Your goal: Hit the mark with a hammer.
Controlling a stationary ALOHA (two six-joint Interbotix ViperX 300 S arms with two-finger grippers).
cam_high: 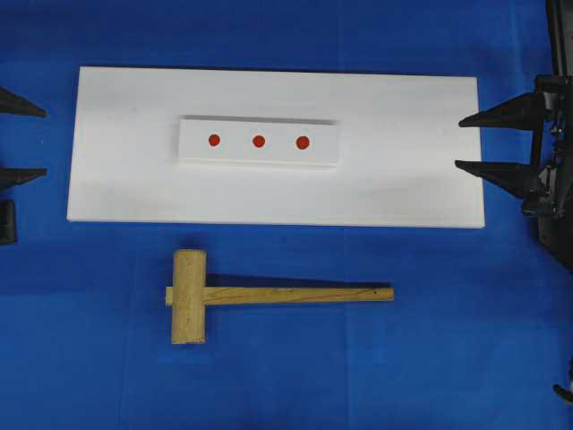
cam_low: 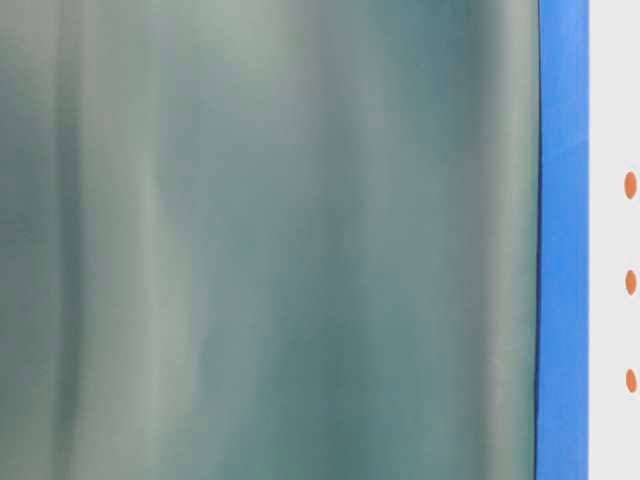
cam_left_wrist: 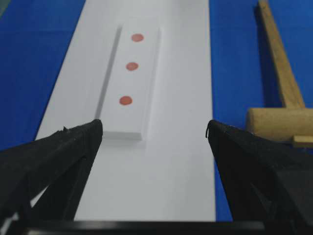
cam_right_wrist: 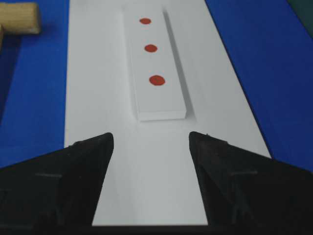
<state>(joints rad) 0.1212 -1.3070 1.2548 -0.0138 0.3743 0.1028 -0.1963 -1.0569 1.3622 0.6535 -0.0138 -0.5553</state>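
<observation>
**Mallet lies untouched while both grippers hang open at the board's ends**

A blue cloth (cam_high: 376, 376) covers the table. On it lies a long white board (cam_high: 403, 179), and on the board's middle sits a smaller raised white block (cam_high: 260, 157) carrying three red dots (cam_high: 259, 141) in a row.

The hammer (cam_high: 189, 296), a light-brown wooden mallet, lies flat on the cloth just beside the board's near long edge, not touching it. Its thick round head sits below the block's left end in the overhead view, and its slim handle runs off to the right, parallel with the board. Nothing grips it.

The left gripper (cam_left_wrist: 154, 129) hovers at the board's left end, its two black jaws spread wide with only bare board between them. The right gripper (cam_right_wrist: 150, 138) hovers at the opposite end, pointing inward, its jaws parted somewhat less widely and also holding nothing. Both point along the board toward the dotted block.

The table-level view is mostly filled by a blurred grey-green surface; only a strip of cloth, the board's edge and the dots show at its right.
</observation>
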